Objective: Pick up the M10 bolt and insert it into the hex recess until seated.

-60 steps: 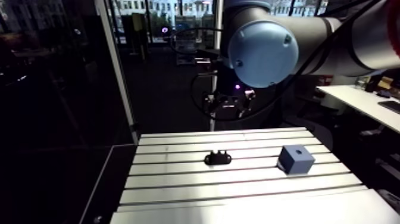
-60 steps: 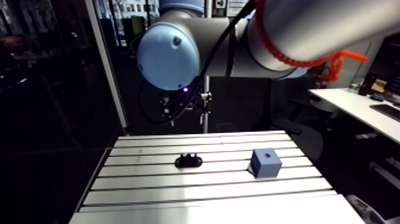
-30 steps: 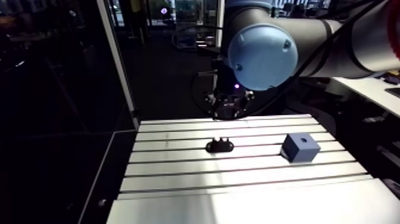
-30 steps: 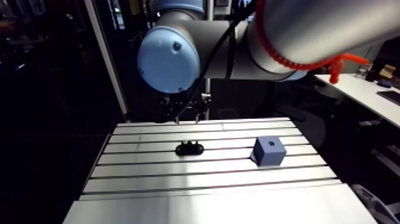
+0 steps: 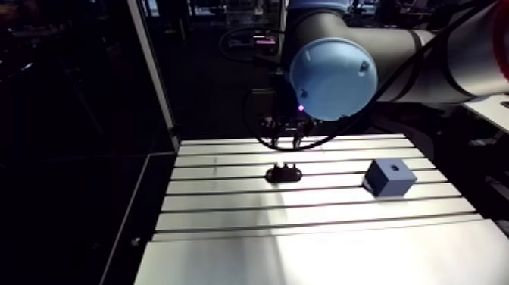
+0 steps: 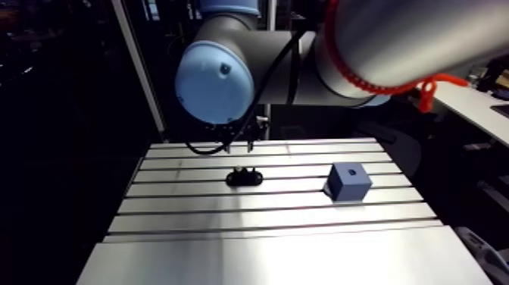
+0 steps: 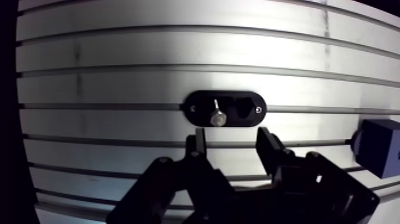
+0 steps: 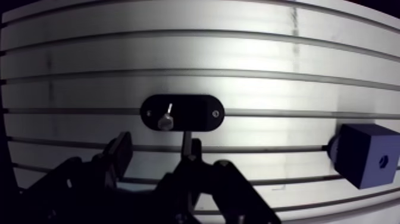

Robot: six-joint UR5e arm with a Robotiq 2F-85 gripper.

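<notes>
A black oval holder (image 7: 225, 109) lies on the slotted table (image 7: 119, 77). A small silver bolt (image 7: 216, 115) stands in one of its pockets, and a dark recess (image 7: 244, 108) lies beside the bolt. In the wrist view my gripper (image 7: 232, 146) hangs above the table just short of the holder. It is open, with both dark fingers (image 7: 197, 145) apart and nothing between them. In the arm view the holder (image 5: 284, 173) sits mid-table, below the gripper.
A blue cube (image 5: 388, 177) with a small hole in its top stands on the table to the right of the holder, also seen beside the gripper (image 8: 363, 154). The table's left edge (image 5: 155, 220) drops into a dark area.
The arm camera has shifted. The gripper now stands closer to the black holder than in the earlier frames. Holder and cube stay where they were on the table.
</notes>
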